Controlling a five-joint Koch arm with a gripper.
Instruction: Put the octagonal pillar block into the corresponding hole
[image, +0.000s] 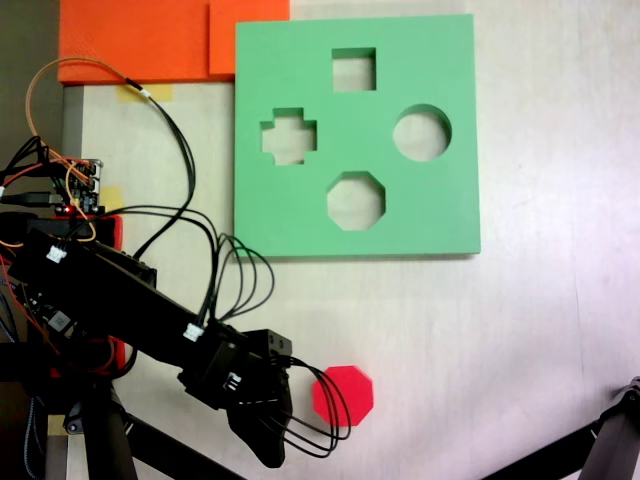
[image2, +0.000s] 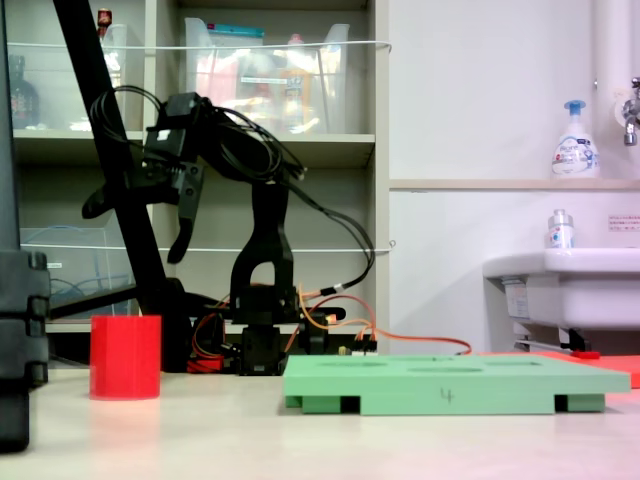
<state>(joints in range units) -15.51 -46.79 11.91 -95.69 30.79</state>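
**Still on the table: red block waits beside a raised end effector**

Plainly, the octagonal pillar block (image: 343, 395) stands upright on the table (image: 520, 330), eight-sided face up, untouched. From above it sits just to the right of the end effector (image: 268, 440); in the side-on fixed view the block (image2: 125, 357) rests on the table while the end effector (image2: 140, 225) hangs well above it, fingers pointing down. Nothing is held. The two dark fingers appear spread in the side view, one reaching left and one dropping straight down, so I judge it open and empty. That height and spread suit an approach from above, with a descent over the block likely next.

Farther from the end effector, up and to the right in the top-down view, lies the green foam board (image: 450, 60) flat on the table. The corresponding hole (image: 355, 200) is the cutout nearest the end effector, with a cross-shaped cutout (image: 289, 136), a square cutout (image: 354, 69) and a round cutout (image: 422, 132) beyond it. All four look empty. Lying flat keeps the holes open to a drop from above.

On the board's front edge a handwritten "4" (image2: 446, 396) can be read. A pump bottle (image2: 573, 140) on the ledge above the sink (image2: 560, 280) carries a label too small to read. Orange foam sheets (image: 140, 40) lie beyond the board's far left corner.
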